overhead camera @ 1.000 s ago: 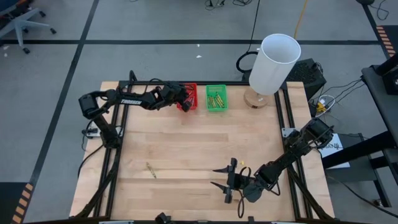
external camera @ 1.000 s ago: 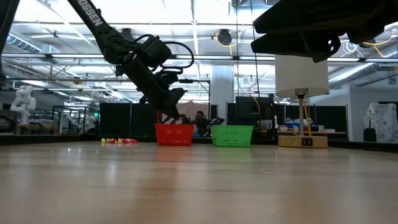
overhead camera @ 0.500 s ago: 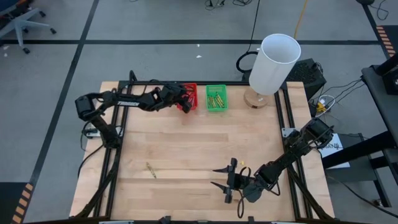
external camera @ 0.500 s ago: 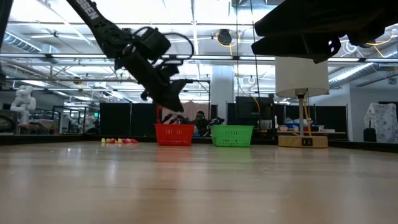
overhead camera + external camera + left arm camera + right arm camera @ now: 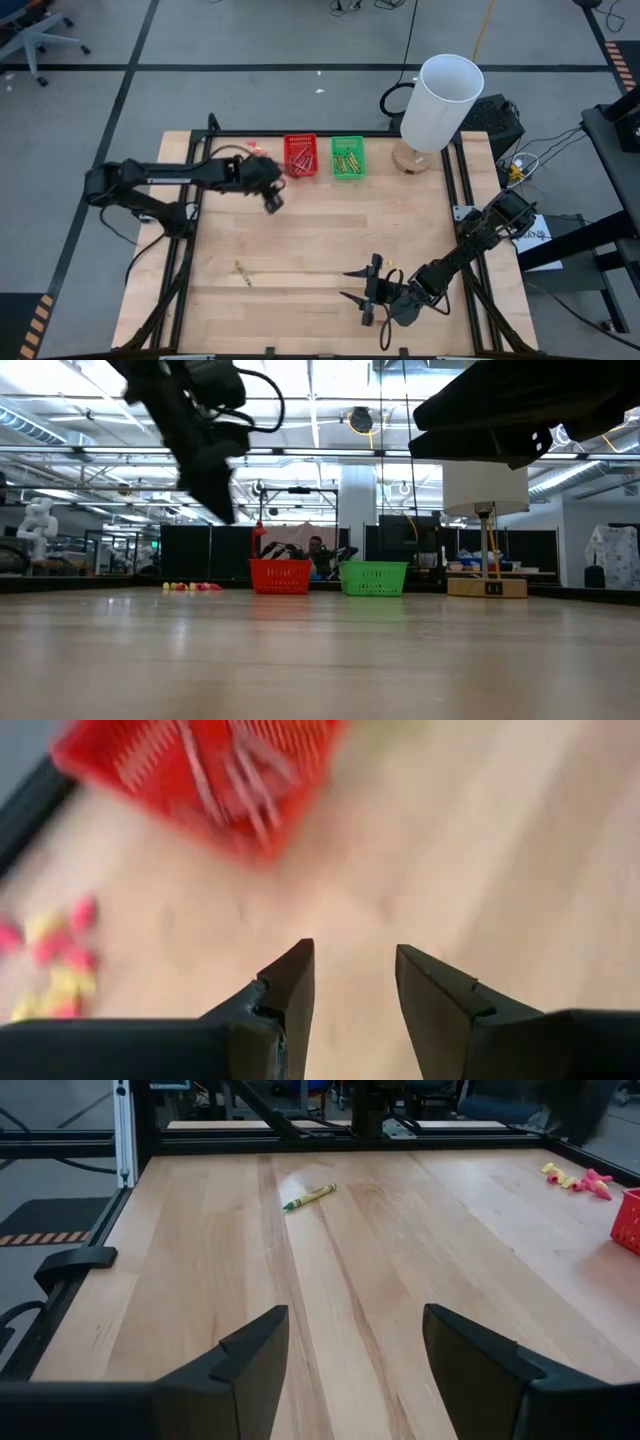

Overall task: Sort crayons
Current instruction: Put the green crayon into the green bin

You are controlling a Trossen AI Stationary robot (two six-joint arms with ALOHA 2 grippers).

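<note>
A red basket [image 5: 300,156] with reddish-brown crayons and a green basket [image 5: 347,157] with yellow-green crayons [image 5: 347,160] stand at the table's far edge. One yellow-green crayon [image 5: 242,273] lies flat on the table at the near left; it also shows in the right wrist view [image 5: 309,1196]. My left gripper [image 5: 273,200] hangs open and empty above the table, left of and nearer than the red basket [image 5: 200,770]. My right gripper [image 5: 362,295] is open and empty near the table's front edge.
Small yellow and pink scraps [image 5: 252,148] lie left of the red basket at the far edge. A lamp with a white shade [image 5: 442,100] stands on a wooden base [image 5: 412,160] at the far right. Bare wood [image 5: 330,230] lies between the baskets and my right gripper.
My left gripper has drawn back from over the red basket, going up and toward the table's left and near edges. The baskets and the loose crayon have stayed in place.
</note>
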